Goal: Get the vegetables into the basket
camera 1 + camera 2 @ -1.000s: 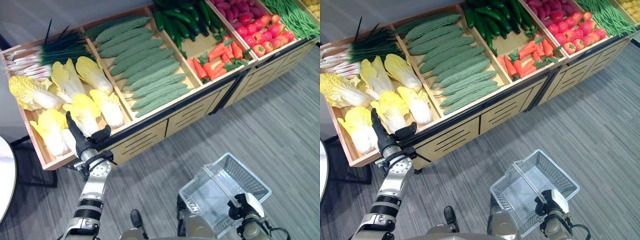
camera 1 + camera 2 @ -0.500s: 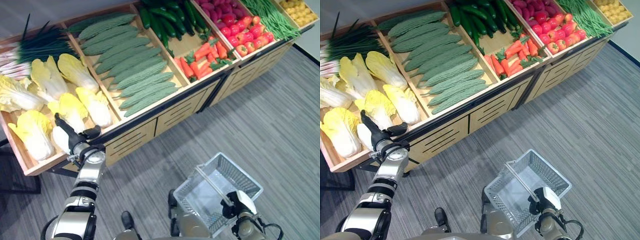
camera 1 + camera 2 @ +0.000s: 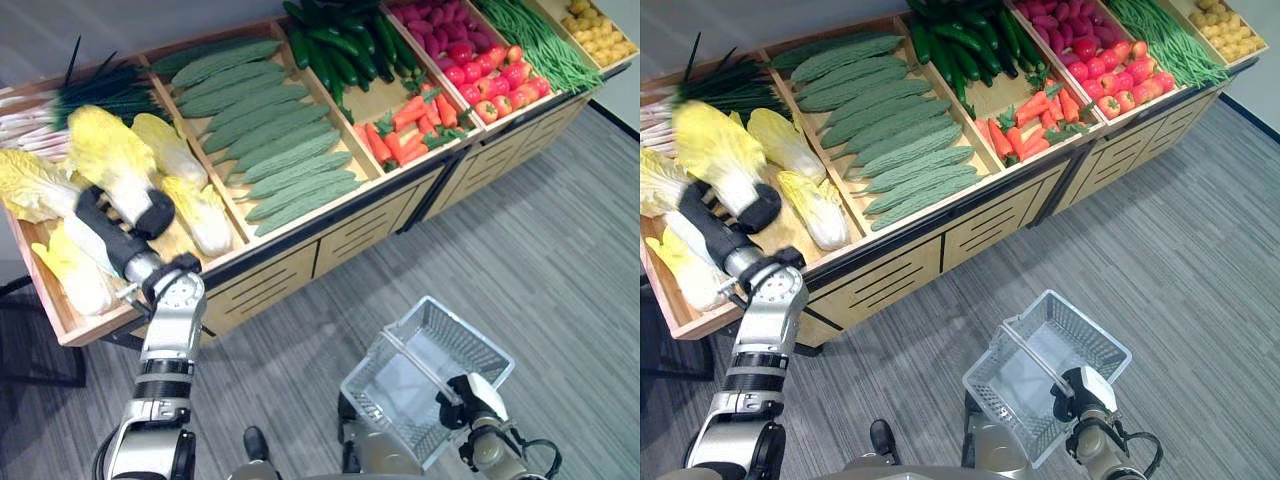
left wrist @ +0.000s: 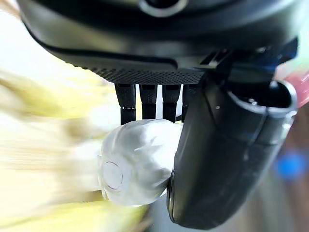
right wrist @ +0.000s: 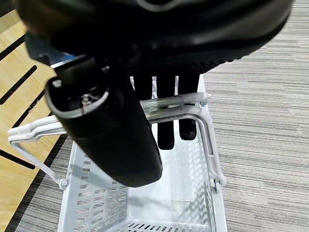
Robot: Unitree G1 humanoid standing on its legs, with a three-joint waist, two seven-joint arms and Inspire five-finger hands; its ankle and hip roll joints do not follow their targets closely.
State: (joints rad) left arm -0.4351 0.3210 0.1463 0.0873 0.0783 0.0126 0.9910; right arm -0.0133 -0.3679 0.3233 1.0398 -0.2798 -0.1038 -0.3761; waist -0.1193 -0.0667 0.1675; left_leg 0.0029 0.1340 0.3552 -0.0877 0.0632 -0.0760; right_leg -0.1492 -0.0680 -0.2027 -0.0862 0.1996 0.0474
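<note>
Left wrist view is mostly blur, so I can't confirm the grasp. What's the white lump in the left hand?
Observer: It's the stem end of a napa cabbage. The left hand is curled round it, over the other cabbages in the crate.
Operator: Where's the basket?
Observer: The basket hangs above the floor on the robot's right, away from the stand.
Operator: Is it held securely?
Observer: The right hand has its fingers curled round the handle.
</note>
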